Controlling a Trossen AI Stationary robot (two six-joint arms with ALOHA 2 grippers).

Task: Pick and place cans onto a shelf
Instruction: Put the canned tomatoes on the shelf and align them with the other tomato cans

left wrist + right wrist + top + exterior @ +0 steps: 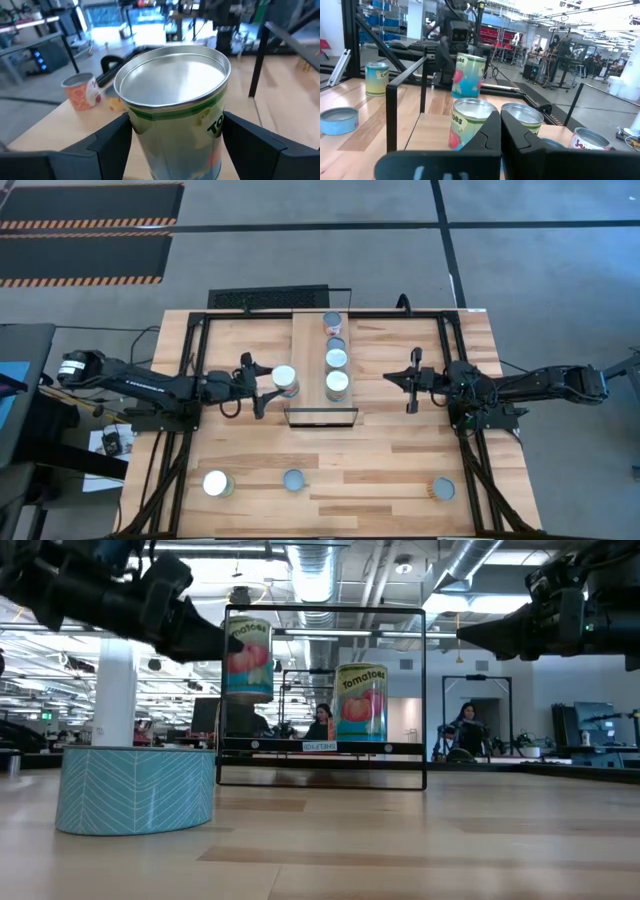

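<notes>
My left end effector (266, 390) is clamped around a tomato can (285, 381), one dark finger (107, 142) on each side of its body. The can is a smooth metal cylinder with a flat, brushed-silver lid ringed by a raised rim; its paper label shows a green band near the top and red tomatoes over pale blue lower down. In the low view the can (248, 657) hangs clear of the bench (390, 470), upright, just beside the left edge of the shelf (308, 360).

The shelf is a narrow board of light, smooth wood inside a thin black metal frame, lighter than the planked bench under it. Four cans stand in a row along its right half: nearest the front edge another tomato can (338, 386) with a silvery lid, then a second silver-topped one (337, 359), a low bluish tin (336, 343) and a tin with a red label (332, 323) at the far end.

Three more tins sit on the bench near its front edge: a tall white-topped can (216, 484), a flat pale-blue tin (294, 479) wrapped in a herringbone pattern, and a low silvery tin (443, 489).

My right end effector (409, 381) is clenched empty, fingers pressed together, hovering to the right of the shelf.
</notes>
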